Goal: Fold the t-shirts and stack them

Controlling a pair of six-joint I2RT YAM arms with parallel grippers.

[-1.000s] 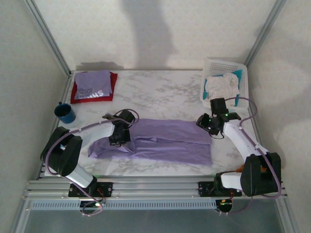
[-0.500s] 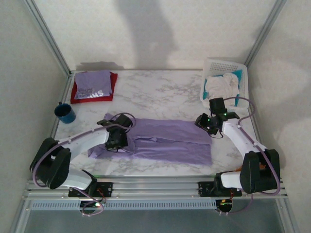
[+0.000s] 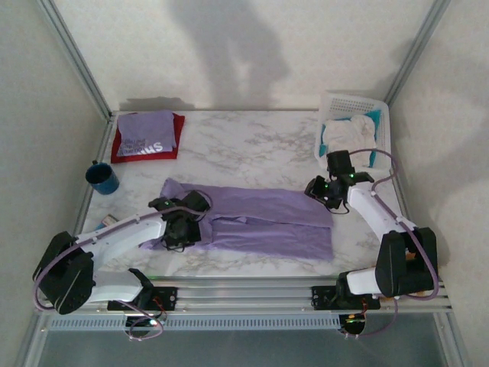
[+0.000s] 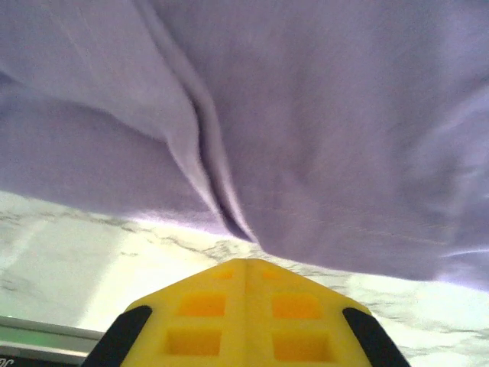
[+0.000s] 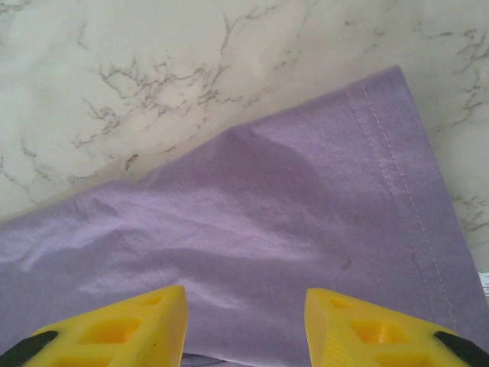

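Observation:
A plain lavender t-shirt (image 3: 260, 225) lies spread across the middle of the marble table (image 3: 252, 145), with folds along its length. My left gripper (image 3: 181, 228) sits at the shirt's left end. In the left wrist view its yellow fingers (image 4: 246, 264) are pressed together with nothing between them, and the lavender cloth (image 4: 306, 115) starts just beyond their tips. My right gripper (image 3: 325, 189) hovers over the shirt's far right corner. Its jaws (image 5: 244, 306) stand open above the cloth (image 5: 267, 222), close to the stitched hem (image 5: 397, 115). A folded lavender t-shirt with white lettering (image 3: 147, 134) rests on a red one (image 3: 177, 134) at the back left.
A blue mug (image 3: 102, 177) stands at the left edge, behind my left arm. A white perforated basket (image 3: 336, 103) holding white and teal cloth sits at the back right, just beyond my right gripper. Metal frame posts and walls close in both sides.
My left arm has swung its elbow out toward the near left and the gripper has slid slightly nearer along the shirt's left end. The right gripper has edged a little farther back.

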